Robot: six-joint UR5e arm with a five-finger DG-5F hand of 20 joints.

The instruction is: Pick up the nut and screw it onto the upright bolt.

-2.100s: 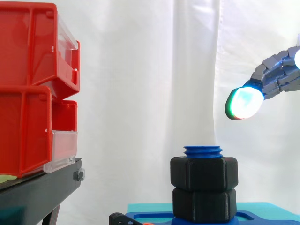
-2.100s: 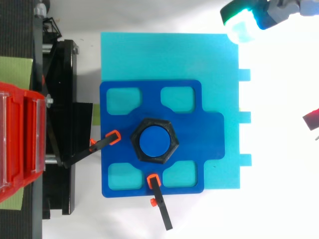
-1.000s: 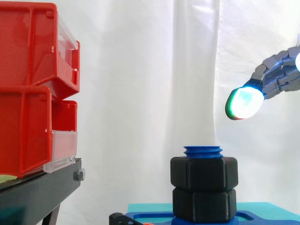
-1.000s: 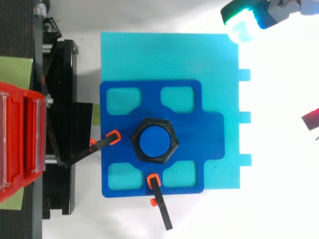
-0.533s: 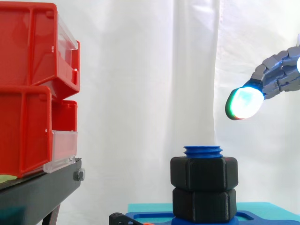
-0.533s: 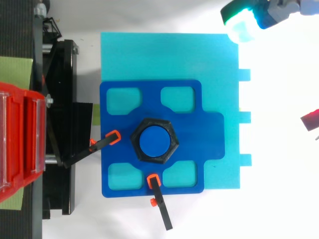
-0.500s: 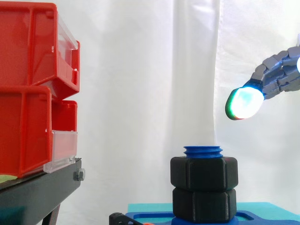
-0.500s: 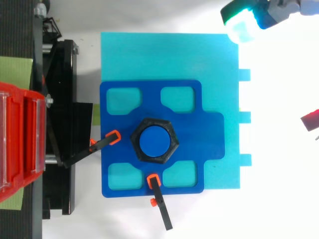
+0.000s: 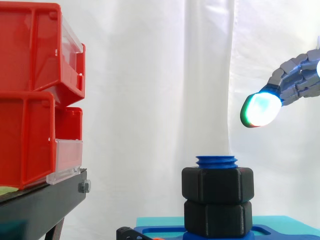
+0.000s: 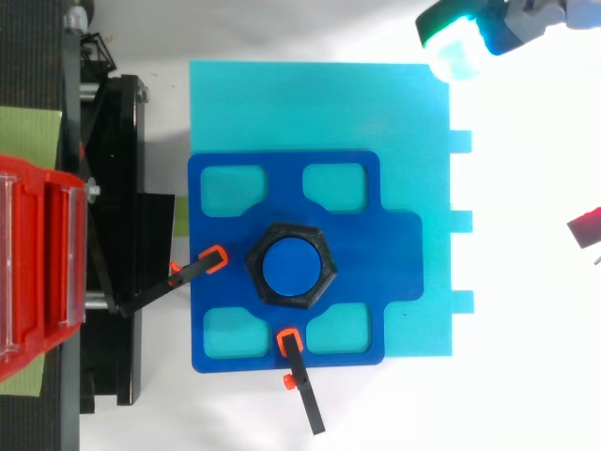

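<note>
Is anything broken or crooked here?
Nothing looks broken, spilled or crooked. The blue bolt stands straight on its blue plate, two black nuts stacked squarely on it, and the hand hangs off to the side, touching nothing.

Your side cam sits close, level w/ the bolt (image 9: 217, 161), facing the curtain (image 9: 150, 75). Top cam looks straight down. Both share bolt, nut (image 9: 217, 185), red bins (image 9: 30, 90).

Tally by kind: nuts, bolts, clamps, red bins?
Black hex nuts: 2
Blue bolt: 1
Clamps: 2
Red bins: 2
Total: 7
</note>
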